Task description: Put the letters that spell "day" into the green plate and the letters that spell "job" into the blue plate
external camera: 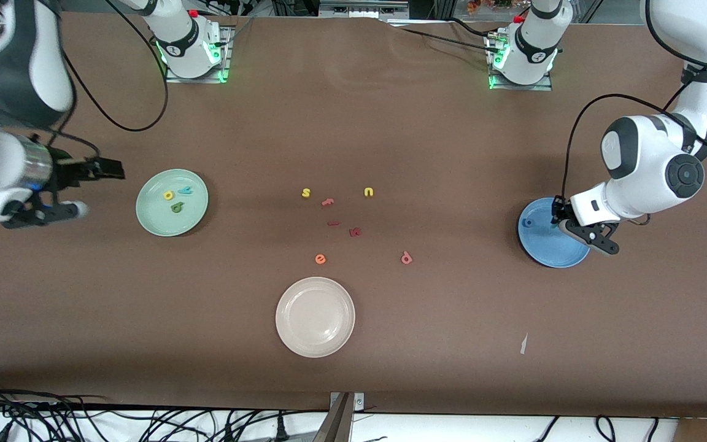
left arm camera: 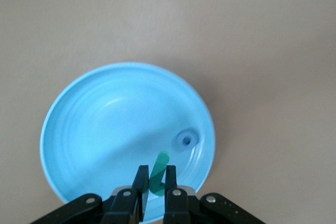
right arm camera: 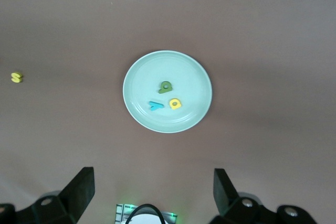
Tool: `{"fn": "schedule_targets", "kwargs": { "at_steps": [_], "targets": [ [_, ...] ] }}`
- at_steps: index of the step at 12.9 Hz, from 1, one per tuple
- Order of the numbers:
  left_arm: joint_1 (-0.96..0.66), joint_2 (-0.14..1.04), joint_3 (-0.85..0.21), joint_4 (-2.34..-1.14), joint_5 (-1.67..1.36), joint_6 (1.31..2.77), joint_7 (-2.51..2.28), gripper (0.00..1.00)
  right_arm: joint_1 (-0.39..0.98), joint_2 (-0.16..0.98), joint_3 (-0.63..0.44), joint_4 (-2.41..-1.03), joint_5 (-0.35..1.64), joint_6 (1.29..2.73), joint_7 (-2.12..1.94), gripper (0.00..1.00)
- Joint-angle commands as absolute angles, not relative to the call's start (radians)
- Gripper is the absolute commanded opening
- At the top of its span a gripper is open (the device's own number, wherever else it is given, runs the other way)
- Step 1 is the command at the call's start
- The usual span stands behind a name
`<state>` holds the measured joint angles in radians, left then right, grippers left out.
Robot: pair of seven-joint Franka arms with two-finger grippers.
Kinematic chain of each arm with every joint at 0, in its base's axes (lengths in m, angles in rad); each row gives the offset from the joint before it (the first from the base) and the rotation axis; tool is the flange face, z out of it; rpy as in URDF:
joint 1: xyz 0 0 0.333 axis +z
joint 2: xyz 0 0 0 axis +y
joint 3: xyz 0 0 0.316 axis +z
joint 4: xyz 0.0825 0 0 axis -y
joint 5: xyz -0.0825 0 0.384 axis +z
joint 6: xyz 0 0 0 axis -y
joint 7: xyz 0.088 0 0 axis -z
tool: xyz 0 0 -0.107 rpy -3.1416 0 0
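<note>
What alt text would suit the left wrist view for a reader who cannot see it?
The left gripper is shut on a small cyan letter, holding it over the rim of a round blue plate. A small blue ring-shaped letter already lies in the plate, which sits on a plain brown table.

Partly hidden under left gripper (external camera: 580,236): rim of blue plate (external camera: 544,248) toward left arm's end. Held teal piece (left arm camera: 157,174) cut short between fingers, shape perhaps "j". Dark red letters (external camera: 344,227) near cream plate (external camera: 315,317): too small to read.
</note>
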<state>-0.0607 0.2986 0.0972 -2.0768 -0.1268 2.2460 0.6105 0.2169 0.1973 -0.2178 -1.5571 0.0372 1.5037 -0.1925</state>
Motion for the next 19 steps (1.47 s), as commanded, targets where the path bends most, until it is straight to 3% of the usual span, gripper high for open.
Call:
{"fn": "schedule_targets", "kwargs": {
  "at_steps": [1, 3, 6, 9, 15, 17, 19],
  "targets": [
    [-0.058, 0.276, 0.084, -2.097, -0.092, 2.253, 0.620, 0.77, 0.002, 0.043, 0.018, -1.647, -0.049, 1.557, -0.140, 1.00],
    [-0.074, 0.276, 0.083, -2.092, -0.106, 2.253, 0.611, 0.82, -0.020, -0.055, 0.028, -1.697, -0.061, 1.607, -0.123, 1.00],
    [-0.155, 0.297, 0.075, -2.074, -0.237, 2.275, 0.568, 0.83, -0.014, -0.093, -0.087, -1.684, 0.010, 1.611, -0.089, 1.00],
    [-0.271, 0.365, 0.075, -2.008, -0.402, 2.371, 0.540, 0.83, 0.032, -0.083, -0.086, -1.694, -0.029, 1.603, 0.016, 1.00],
    [-0.504, 0.532, 0.084, -1.786, -0.482, 2.387, 0.245, 0.82, 0.008, -0.043, -0.034, -1.655, -0.034, 1.631, 0.020, 1.00],
    [-0.558, 0.569, 0.110, -1.764, -0.482, 2.437, 0.177, 0.81, -0.008, -0.044, -0.015, -1.646, -0.032, 1.618, 0.002, 1.00],
    [-0.633, 0.606, 0.182, -1.740, -0.479, 2.460, 0.100, 0.71, -0.026, -0.034, -0.006, -1.644, -0.014, 1.627, -0.069, 1.00]
  ]
}}
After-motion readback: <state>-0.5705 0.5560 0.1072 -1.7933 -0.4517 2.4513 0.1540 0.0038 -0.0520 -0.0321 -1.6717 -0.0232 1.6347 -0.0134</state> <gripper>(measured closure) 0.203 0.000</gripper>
